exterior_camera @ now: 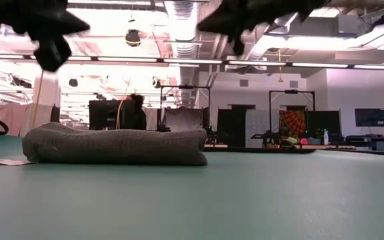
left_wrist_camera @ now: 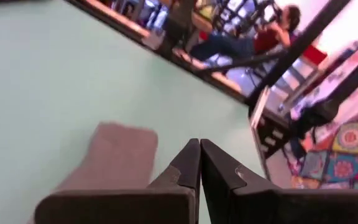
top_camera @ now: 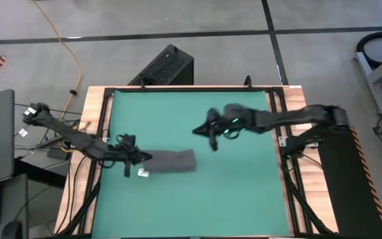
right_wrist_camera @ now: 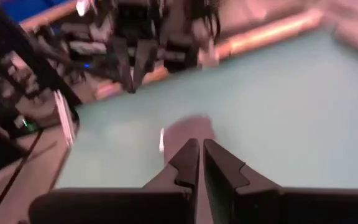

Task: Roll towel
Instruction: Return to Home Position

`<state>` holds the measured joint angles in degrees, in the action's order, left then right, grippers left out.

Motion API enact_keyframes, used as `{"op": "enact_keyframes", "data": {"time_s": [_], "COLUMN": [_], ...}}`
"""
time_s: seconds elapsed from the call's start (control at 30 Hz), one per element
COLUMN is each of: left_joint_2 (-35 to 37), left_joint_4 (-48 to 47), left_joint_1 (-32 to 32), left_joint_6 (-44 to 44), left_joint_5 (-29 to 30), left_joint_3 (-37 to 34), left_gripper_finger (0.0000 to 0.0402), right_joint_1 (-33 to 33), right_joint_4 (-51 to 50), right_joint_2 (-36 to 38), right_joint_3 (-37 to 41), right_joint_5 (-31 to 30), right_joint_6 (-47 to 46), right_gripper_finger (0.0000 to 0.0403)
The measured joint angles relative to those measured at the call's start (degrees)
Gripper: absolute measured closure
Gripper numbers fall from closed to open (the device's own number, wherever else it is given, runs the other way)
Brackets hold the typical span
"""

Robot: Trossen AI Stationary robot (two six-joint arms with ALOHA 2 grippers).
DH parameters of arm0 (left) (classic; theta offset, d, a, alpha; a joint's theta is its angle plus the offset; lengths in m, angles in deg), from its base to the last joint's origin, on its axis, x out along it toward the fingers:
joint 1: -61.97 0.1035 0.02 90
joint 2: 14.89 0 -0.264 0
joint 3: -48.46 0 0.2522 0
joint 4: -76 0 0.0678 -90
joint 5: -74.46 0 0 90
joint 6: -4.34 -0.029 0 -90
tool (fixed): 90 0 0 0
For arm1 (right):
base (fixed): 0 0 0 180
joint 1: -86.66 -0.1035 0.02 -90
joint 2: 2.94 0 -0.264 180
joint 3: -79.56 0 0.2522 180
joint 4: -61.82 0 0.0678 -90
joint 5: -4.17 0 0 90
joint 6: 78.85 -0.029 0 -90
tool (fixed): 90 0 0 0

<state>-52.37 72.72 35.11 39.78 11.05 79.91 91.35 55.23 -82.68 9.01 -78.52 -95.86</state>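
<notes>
While the rolled towel lies on the green mat's left half, both grippers hang clear of it.
Left gripper at its tagged end, fingers clenched, empty; right gripper slightly open over mid-mat.

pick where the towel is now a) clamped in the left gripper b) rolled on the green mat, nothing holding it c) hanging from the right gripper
b: the towel lies rolled on the green mat, while the shut left gripper and slightly open right gripper are both up above it.
</notes>
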Motion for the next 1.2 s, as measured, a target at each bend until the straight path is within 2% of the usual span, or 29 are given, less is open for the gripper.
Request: {"op": "enact_keyframes", "data": {"time_s": [0.2, 0.33, 0.43, 0.47, 0.57, 0.67, 0.8, 0.93, 1.07, 1.2], "left_joint_2": [11.92, 16.43, 18.82, 19.51, 20.97, 22.78, 24.78, 25.60, 25.40, 25.47], "left_joint_4": [-18.78, -21.11, -22.89, -24.33, -27.75, -27.86, -27.05, -16.92, -6.13, 2.72], "left_joint_1": [0.18, 0.20, 0.21, 0.26, 0.16, 0.22, 0.22, 0.22, 0.22, 0.22], "left_joint_6": [1.91, -2.08, 0.20, -2.18, -10.97, -16.63, -17.92, -18.28, -14.46, -12.89], "left_joint_5": [5.47, 7.29, 14.08, 14.08, 7.71, 5.93, -1.31, -9.76, -12.97, -11.94], "left_joint_3": [9.01, 13.94, 17.84, 18.95, 21.01, 21.28, 18.50, 12.17, 2.70, -6.05], "left_gripper_finger": [0.0401, 0.0402, 0.0401, 0.0401, 0.0402, 0.0401, 0.0402, 0.0401, 0.0401, 0.0401], "right_joint_1": [2.29, 3.16, 3.77, 3.61, 2.29, 0.71, -0.67, -1.10, -1.10, -1.10], "right_joint_4": [-13.66, -23.44, -29.76, -31.47, -34.03, -35.53, -34.64, -26.78, -14.36, -7.49], "right_joint_2": [16.74, 27.54, 34.57, 36.72, 42.58, 47.21, 55.04, 63.26, 71.05, 77.13], "right_joint_3": [-0.09, -0.13, -0.11, -0.11, -0.06, 1.12, 7.08, 18.90, 31.42, 42.45], "right_joint_5": [-3.20, -3.25, -3.25, -3.31, -2.96, -2.92, -2.94, -4.50, -4.79, -7.49], "right_joint_6": [0.61, 0.57, 0.41, 0.62, 7.29, 11.64, 11.34, 6.99, 4.64, 1.35], "right_gripper_finger": [0.0355, 0.0355, 0.0355, 0.0355, 0.0355, 0.0355, 0.0355, 0.0355, 0.0355, 0.0355]}}
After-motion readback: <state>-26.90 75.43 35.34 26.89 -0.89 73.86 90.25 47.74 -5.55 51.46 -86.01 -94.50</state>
